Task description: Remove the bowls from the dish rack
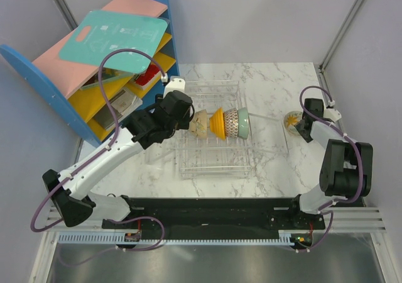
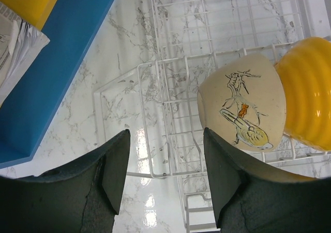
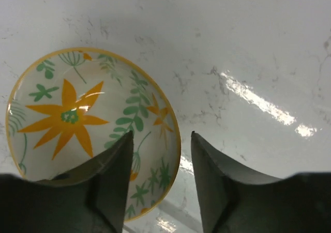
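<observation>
At the left end of the dish rack [image 1: 213, 163] the left gripper [image 2: 164, 140] hangs with its jaws wide apart, holding nothing, only wire and marble showing in the gap; just ahead of it, and off to the right of that gap in the wrist view, lies the cream bowl [image 2: 243, 103] with the bird on it, tipped on its side with its foot turned toward the fingers; pressed against its far side is the yellow bowl [image 2: 310, 88], then the grey bowl [image 1: 231, 122] and the mint bowl [image 1: 242, 122], all four on their sides in one row; the row's long axis runs left to right across the rack, feet toward the left arm and mouths away from it; so the cream bowl is the near end of the line, and the left arm is plainly the nearer one; by my reckoning the fingers need to shift sideways toward the bowl before they can close round it. Far across the table [image 1: 276, 170], well apart from the rack, the right gripper [image 3: 161, 140] stands over the flowered bowl [image 3: 77, 119], which sits upright on the marble; its jaws are parted, the rim crossing beneath the gap, gripped by neither finger.
</observation>
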Robot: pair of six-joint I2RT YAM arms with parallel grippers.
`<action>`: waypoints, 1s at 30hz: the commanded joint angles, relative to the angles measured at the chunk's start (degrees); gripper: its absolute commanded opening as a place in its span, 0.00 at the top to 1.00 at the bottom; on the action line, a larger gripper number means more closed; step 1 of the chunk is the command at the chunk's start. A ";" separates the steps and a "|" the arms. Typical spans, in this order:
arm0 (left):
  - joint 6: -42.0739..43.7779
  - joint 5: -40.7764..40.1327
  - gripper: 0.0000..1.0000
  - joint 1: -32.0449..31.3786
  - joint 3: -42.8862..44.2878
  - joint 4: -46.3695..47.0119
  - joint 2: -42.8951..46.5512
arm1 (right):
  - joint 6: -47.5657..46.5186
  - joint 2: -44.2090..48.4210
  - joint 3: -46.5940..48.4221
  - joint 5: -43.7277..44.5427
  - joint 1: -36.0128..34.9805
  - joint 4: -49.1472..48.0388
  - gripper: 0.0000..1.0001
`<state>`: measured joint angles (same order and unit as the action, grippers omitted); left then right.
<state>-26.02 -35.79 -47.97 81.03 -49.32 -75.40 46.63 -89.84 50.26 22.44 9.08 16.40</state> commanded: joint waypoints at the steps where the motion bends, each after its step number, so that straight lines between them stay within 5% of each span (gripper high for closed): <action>1: -1.67 0.28 0.34 0.24 0.18 0.63 -1.15 | -0.14 3.17 -2.00 -2.31 0.41 1.00 0.38; 4: -1.49 0.46 0.30 0.24 0.96 1.33 -1.95 | -0.40 6.69 -2.97 -2.92 0.41 1.87 0.20; 7: -0.26 1.34 0.30 0.24 2.37 2.21 -3.61 | -0.75 9.94 -2.80 -2.84 0.41 3.72 0.12; 30: 3.16 4.77 0.32 -1.42 11.51 2.48 -11.88 | -1.19 23.57 -2.89 -10.91 0.41 10.32 0.10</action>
<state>-25.47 -31.46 -48.03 89.49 -47.88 -84.93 45.12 -66.78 46.37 14.74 9.28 25.41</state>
